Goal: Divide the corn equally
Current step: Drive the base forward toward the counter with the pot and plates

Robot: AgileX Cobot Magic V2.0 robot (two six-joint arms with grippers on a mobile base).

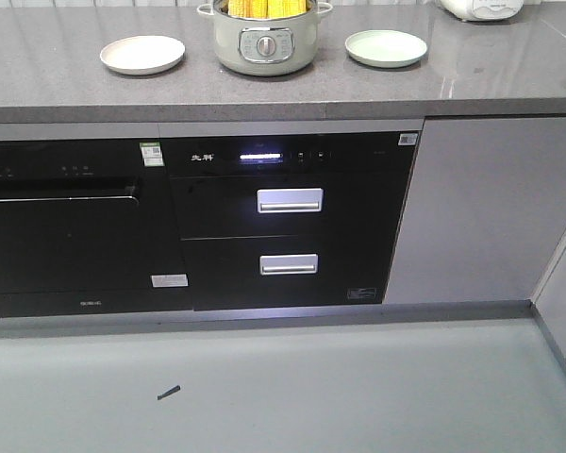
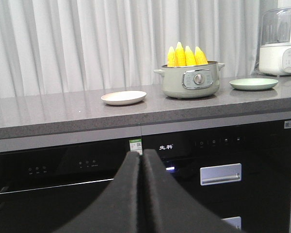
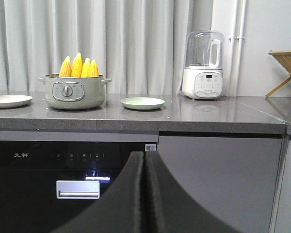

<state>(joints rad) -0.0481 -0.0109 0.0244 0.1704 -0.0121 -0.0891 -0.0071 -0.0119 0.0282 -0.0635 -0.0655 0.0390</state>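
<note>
Several yellow cobs of corn [image 2: 186, 56] [image 3: 79, 66] [image 1: 259, 8] stand upright in a pale green electric pot [image 2: 190, 81] [image 3: 73, 92] [image 1: 263, 42] on the grey counter. A cream plate [image 1: 142, 54] [image 2: 123, 97] lies left of the pot and a light green plate [image 1: 386, 47] [image 2: 253, 84] [image 3: 142, 103] lies right of it; both are bare. My left gripper [image 2: 141, 156] is shut on nothing, low in front of the black appliances. My right gripper [image 3: 145, 156] is likewise shut and holds nothing, below counter height.
A white blender [image 3: 202, 65] [image 2: 281, 41] stands at the counter's right. Black built-in appliances with silver drawer handles [image 1: 290, 200] fill the cabinet front below the counter [image 1: 66, 85]. A wooden rack [image 3: 287, 63] sits far right. Grey floor lies in front with a small dark scrap [image 1: 169, 392].
</note>
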